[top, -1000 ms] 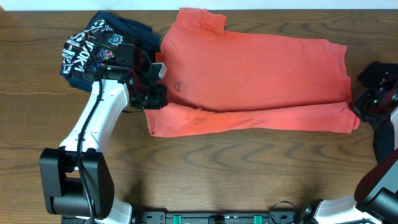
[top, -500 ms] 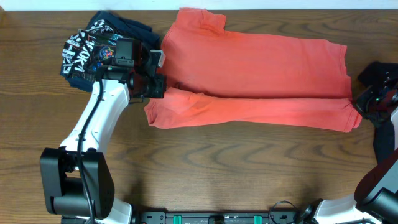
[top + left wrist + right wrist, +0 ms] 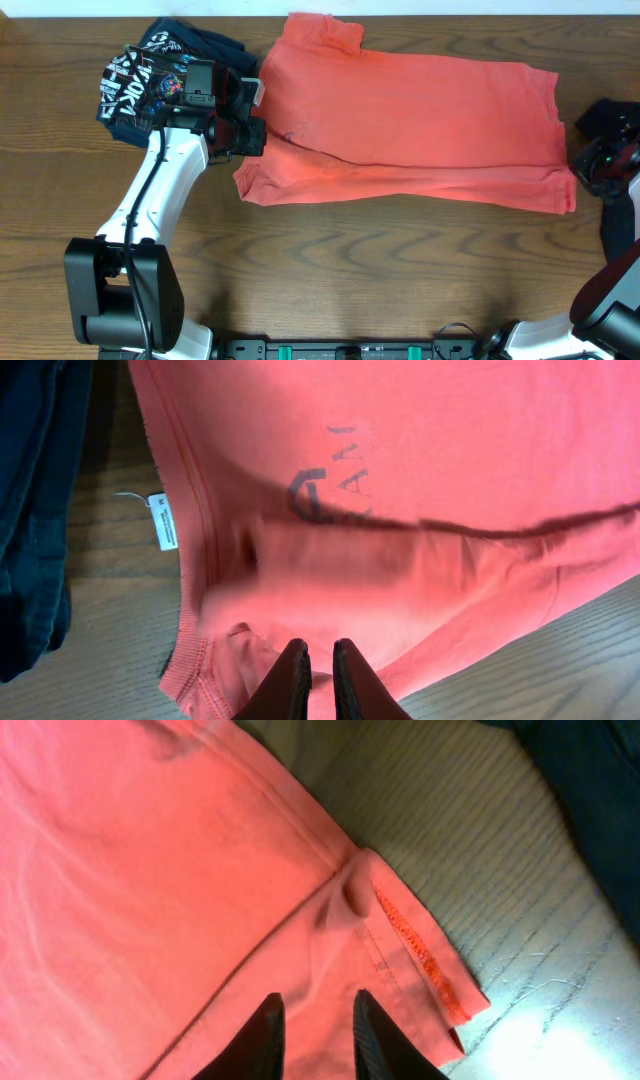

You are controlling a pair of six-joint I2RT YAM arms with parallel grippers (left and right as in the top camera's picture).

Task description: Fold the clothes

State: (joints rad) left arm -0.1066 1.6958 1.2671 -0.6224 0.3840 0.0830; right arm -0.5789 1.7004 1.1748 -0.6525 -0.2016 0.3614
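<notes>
Overhead, the coral-red T-shirt [image 3: 400, 110] lies stretched across the upper middle of the frame on the wooden table [image 3: 350, 270], one sleeve poking up toward the top edge. A long dark fold line runs left to right through its lower part, and a narrower band of red cloth lies below that line. The left gripper [image 3: 248, 135] sits right at the shirt's left end, its white arm slanting down to the lower left. From the left wrist, the fingers [image 3: 290, 665] are parted by only a thin slit, red cloth showing through it, and nothing looks pinched between them. Just above them the fabric is smeared with blur. Grey lettering [image 3: 330, 480] shows faintly through the cloth, and a small white label [image 3: 162, 520] hangs off the ribbed edge over bare wood. The navy printed garment [image 3: 150, 80] is bunched in the upper left of the overhead frame, just beside the shirt and partly under the left arm. At the far right edge, the right gripper [image 3: 592, 165] hangs beside the shirt's right end. Its wrist view shows the fingers [image 3: 265, 1030] standing moderately apart above the red hem corner [image 3: 415, 955], gripping nothing, with a dark cloth [image 3: 590, 780] in the upper right corner.
</notes>
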